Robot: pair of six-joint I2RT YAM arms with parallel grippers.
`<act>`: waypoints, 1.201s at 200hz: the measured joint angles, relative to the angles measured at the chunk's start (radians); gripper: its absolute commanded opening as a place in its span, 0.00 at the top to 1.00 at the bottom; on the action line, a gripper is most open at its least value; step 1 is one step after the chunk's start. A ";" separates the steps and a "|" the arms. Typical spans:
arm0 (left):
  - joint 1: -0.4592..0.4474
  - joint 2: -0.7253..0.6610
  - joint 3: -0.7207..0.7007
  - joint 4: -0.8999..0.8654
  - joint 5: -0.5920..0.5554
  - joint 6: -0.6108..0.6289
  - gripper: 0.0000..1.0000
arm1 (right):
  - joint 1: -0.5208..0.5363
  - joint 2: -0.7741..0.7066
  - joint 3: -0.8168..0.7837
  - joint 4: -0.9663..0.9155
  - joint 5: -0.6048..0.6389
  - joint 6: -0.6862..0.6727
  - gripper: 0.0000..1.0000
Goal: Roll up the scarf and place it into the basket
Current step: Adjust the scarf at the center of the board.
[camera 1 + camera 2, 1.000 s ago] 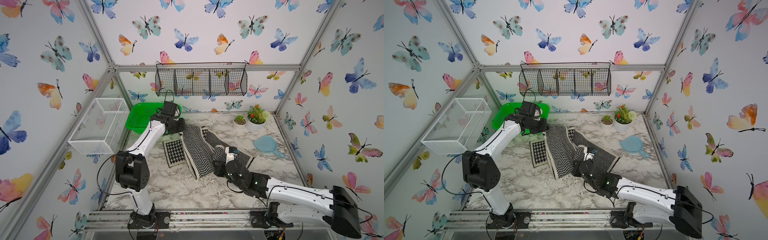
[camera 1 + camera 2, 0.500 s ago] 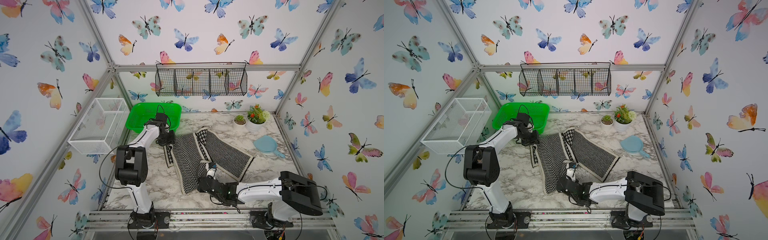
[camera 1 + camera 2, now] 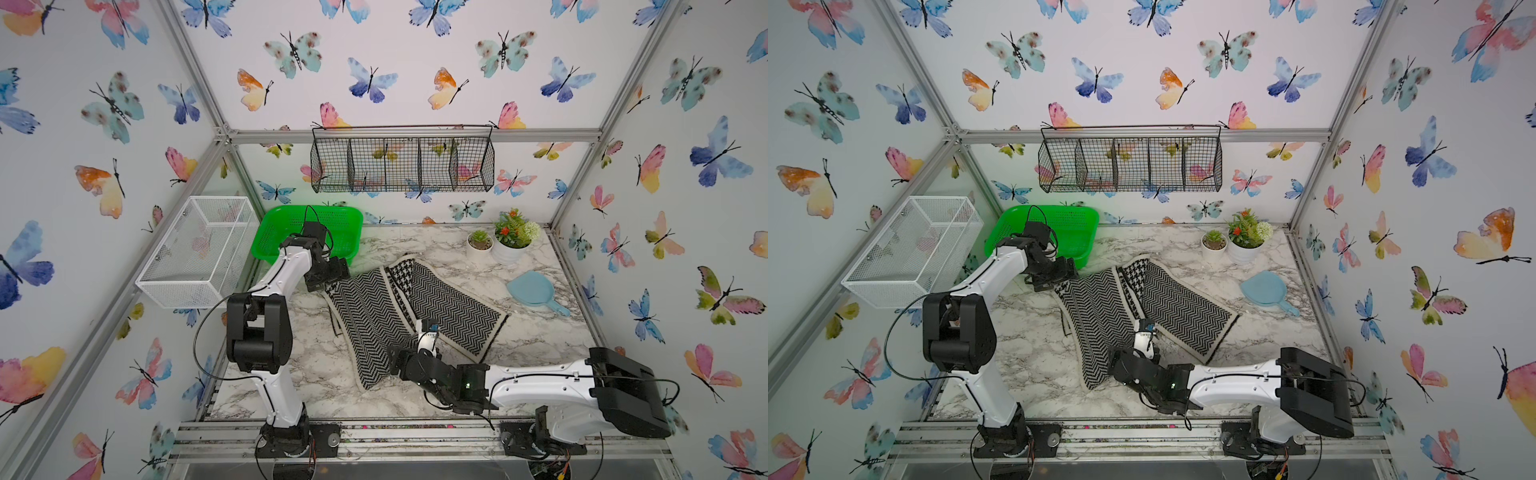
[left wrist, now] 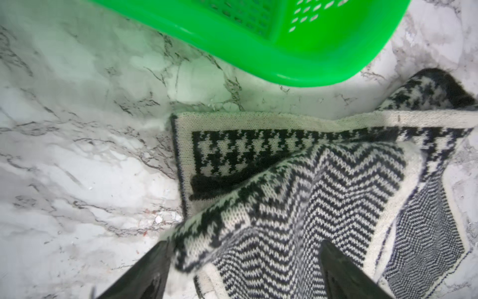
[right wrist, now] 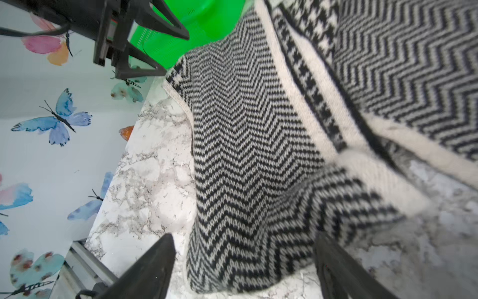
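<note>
L arm (image 3: 282,274) rises from its base, elbow bent, forearm reaching fwd, wrist tipped down; left gripper (image 3: 330,275) w/ jaws spread wide. R arm (image 3: 540,382) lies low, stretched leftward; right gripper (image 3: 397,361) jaws likewise wide apart.

The basket (image 3: 347,230) is bright green. Beside it, the scarf (image 3: 370,320) is black and white, with zigzag stripes, houndstooth ends and a cream border. The table (image 3: 316,374) under the basket is white marble with grey veins. Above the basket, the wire rack (image 3: 402,160) is black.
</note>
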 measured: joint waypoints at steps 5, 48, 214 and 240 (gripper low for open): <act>-0.002 -0.011 -0.003 0.000 -0.003 0.000 0.09 | -0.003 -0.010 0.014 -0.014 0.013 -0.024 0.02; -0.062 -0.157 -0.069 0.001 -0.027 -0.023 0.08 | -0.167 -0.008 0.108 -0.090 -0.029 -0.214 0.02; -0.200 -0.241 -0.408 0.282 0.101 -0.199 0.08 | -0.348 0.067 -0.143 -0.029 -0.406 -0.233 0.84; -0.195 -0.161 -0.333 0.280 0.084 -0.195 0.08 | -0.313 0.023 -0.175 0.005 -0.406 -0.192 0.98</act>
